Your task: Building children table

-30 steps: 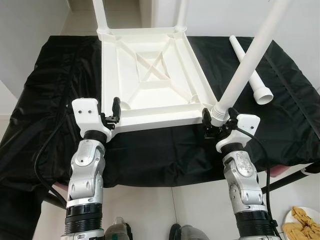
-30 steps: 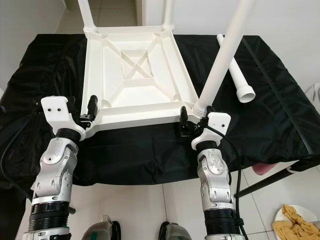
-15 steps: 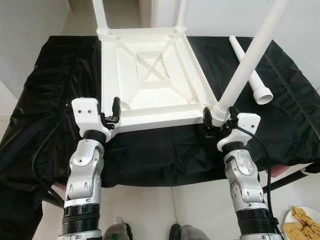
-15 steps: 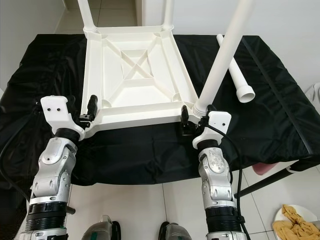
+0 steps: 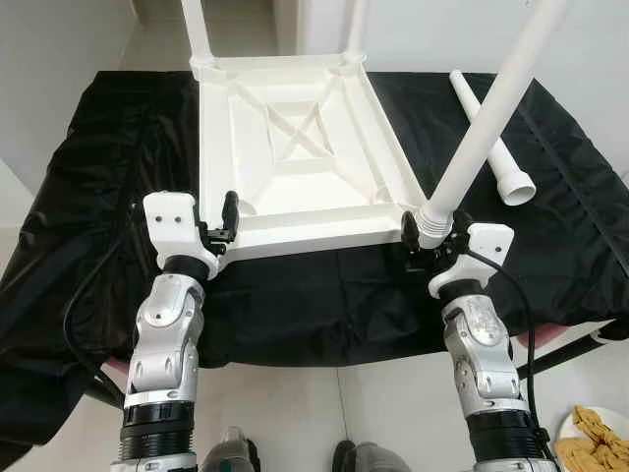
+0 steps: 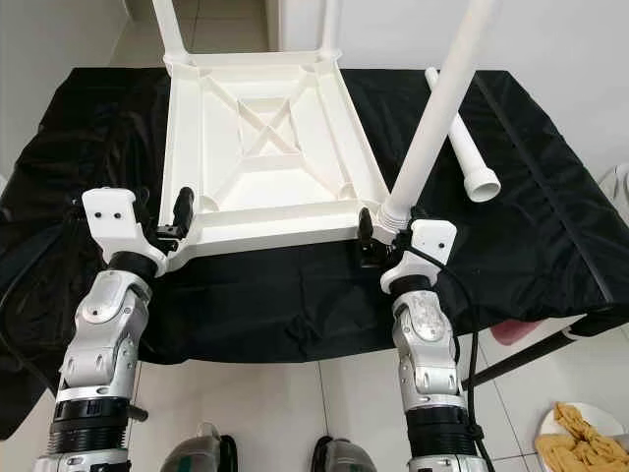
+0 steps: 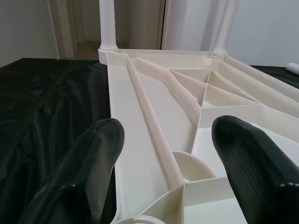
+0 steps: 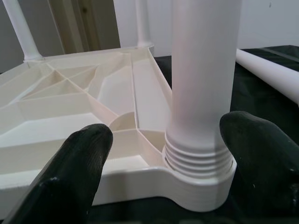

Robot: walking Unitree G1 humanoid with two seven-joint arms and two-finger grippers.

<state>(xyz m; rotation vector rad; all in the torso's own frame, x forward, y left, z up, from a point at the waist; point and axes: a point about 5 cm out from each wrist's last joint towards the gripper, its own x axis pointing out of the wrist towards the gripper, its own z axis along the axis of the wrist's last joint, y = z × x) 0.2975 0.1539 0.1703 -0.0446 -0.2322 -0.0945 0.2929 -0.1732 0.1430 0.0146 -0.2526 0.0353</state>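
White table top [image 5: 295,147] and legs [image 5: 482,128] — black cloth [image 5: 118,128], black fingers [image 7: 88,172].

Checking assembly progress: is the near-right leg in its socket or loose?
In. The leg stands in the tabletop corner socket, threads showing above the collar.

Head stereo pair looks forward and down from above my arms at the upturned tabletop [image 5: 295,147]. My wrist cams look along their fingers, close in, low over its near corners. All four views share the tabletop's ribbed underside.
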